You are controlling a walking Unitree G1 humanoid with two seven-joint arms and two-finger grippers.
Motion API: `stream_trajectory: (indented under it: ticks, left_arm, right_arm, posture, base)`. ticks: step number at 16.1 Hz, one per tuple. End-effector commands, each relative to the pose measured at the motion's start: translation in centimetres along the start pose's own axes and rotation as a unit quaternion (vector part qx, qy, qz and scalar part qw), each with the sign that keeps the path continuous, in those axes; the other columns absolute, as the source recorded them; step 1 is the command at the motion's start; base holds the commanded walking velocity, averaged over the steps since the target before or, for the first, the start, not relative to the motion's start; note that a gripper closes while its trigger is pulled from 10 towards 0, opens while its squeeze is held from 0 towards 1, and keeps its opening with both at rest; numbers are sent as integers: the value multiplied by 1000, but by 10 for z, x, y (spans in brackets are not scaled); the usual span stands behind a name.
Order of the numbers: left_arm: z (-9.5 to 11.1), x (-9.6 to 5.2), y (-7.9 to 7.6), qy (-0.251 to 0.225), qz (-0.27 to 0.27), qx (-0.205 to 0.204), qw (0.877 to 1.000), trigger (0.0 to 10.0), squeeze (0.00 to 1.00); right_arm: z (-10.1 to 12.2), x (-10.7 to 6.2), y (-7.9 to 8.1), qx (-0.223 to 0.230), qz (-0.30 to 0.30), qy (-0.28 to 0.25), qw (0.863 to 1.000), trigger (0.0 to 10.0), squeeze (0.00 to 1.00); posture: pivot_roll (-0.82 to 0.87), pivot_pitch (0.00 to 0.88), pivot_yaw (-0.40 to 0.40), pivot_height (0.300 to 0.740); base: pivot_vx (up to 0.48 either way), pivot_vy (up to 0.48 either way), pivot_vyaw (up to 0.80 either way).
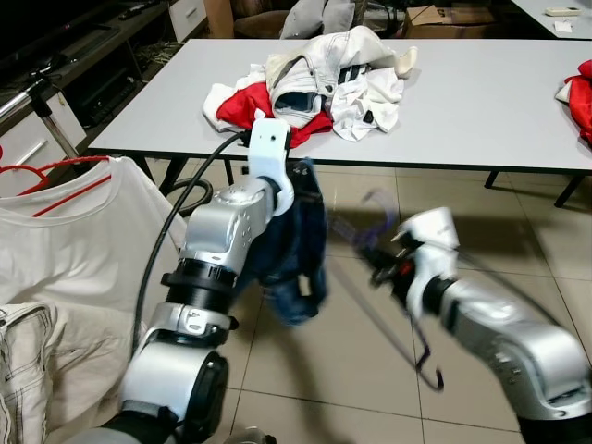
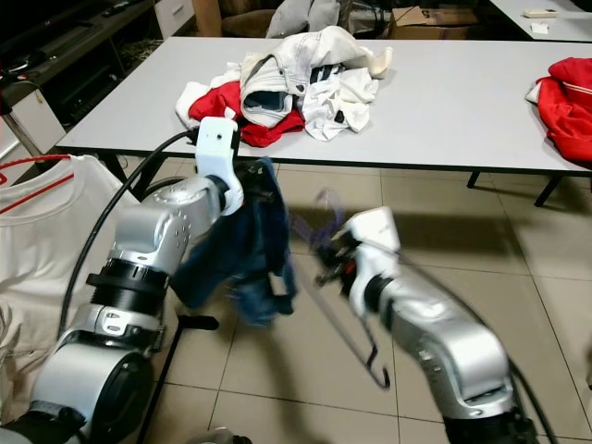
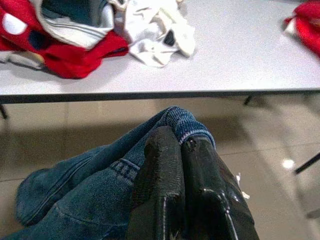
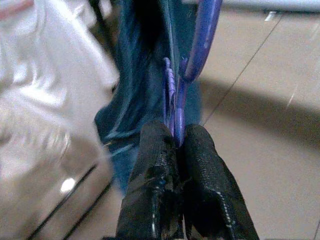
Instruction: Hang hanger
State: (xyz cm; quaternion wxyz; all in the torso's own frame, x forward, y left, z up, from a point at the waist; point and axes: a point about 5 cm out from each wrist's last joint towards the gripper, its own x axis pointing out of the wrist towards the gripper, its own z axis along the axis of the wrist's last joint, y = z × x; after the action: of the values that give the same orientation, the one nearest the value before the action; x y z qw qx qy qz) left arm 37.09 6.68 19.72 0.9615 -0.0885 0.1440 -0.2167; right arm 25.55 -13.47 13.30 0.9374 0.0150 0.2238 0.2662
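In front of the grey tabletop (image 1: pixel 481 102) heaped with clothes, I have my left fingers (image 3: pixel 170 180) clamped on blue jeans (image 3: pixel 85 200) and my right fingers (image 4: pixel 180 165) pinching the purple hanger (image 4: pixel 200 40) just beside, ready, I judge, for threading.

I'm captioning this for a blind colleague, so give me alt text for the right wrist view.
The right gripper is shut on a purple hanger, whose thin plastic runs up from between the two black fingers. Just beyond hangs a blue denim garment, with a white garment blurred to one side and tiled floor behind.
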Motion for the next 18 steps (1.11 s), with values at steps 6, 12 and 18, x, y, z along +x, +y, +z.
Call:
stream_trajectory:
  ticks: [6,12,18]
  left_arm:
    - [49,-14,-10,-40,-60,-52,996,0,0]
    - [53,-22,10,-42,-27,28,998,0,0]
    - [39,-34,-2,27,-142,139,980,0,0]
  right_arm:
    - [4,-3,-33,40,-124,-64,989,10000,0]
    - [22,-36,-40,150,-65,-207,965,10000,0]
    - [42,-49,-64,253,-51,-318,912,10000,0]
  posture:
    - [-133,0,79,740]
    - [-132,0,83,740]
    - [-138,0,84,740]
  base:
    - [0,0,0]
    - [0,0,0]
    - [0,0,0]
